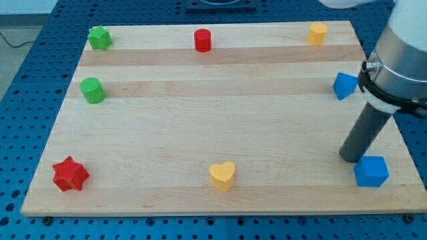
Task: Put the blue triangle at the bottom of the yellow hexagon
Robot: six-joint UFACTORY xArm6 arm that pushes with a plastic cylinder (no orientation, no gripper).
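The blue triangle lies near the board's right edge, below the yellow hexagon, which sits at the top right. A gap of bare board separates the two. My tip rests on the board at the lower right, well below the blue triangle. It stands right next to the upper left corner of a blue cube. I cannot tell whether it touches the cube. The arm's body hangs over the right edge and partly hides the board there.
A red cylinder stands at top centre and a green star at top left. A green cylinder is at the left, a red star at bottom left and a yellow heart at bottom centre.
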